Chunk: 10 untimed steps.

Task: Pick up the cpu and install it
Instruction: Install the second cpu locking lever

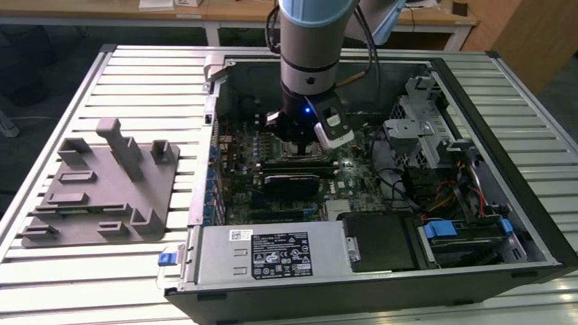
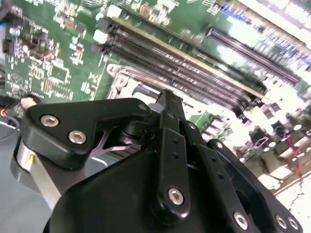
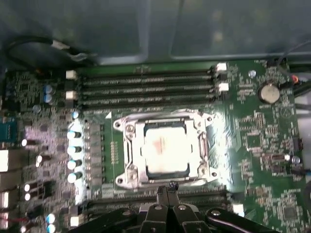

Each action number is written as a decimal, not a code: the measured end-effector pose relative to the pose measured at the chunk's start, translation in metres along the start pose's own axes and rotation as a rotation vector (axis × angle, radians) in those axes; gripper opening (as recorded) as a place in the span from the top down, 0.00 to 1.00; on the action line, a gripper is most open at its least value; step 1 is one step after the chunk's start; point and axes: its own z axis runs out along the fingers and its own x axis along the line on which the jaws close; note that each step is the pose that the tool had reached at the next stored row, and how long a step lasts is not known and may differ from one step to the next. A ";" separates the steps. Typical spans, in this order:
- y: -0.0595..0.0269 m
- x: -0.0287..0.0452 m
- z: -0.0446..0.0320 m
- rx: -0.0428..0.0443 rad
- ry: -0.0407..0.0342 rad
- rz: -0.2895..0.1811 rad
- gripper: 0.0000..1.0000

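One cpu (image 3: 166,148) flat in socket (image 3: 127,145), square | pincer (image 3: 168,188) closed, empty

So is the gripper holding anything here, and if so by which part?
Nothing appears held. The gripper has its fingers together, with nothing between the tips, hovering beside the socket, where the cpu already sits inside the metal frame.

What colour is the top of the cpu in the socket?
Pale silvery-grey, glaring under the light; the cpu shows best in the first wrist view.
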 end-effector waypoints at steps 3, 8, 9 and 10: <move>0.0083 -0.0005 0.0013 -0.0001 0.0000 0.000 0.89; 0.0221 -0.0009 0.0033 -0.0002 0.0000 0.000 0.89; 0.0247 -0.0011 0.0037 0.0000 0.0000 0.000 0.89; 0.0269 -0.0013 0.0040 0.0002 0.0000 0.000 0.89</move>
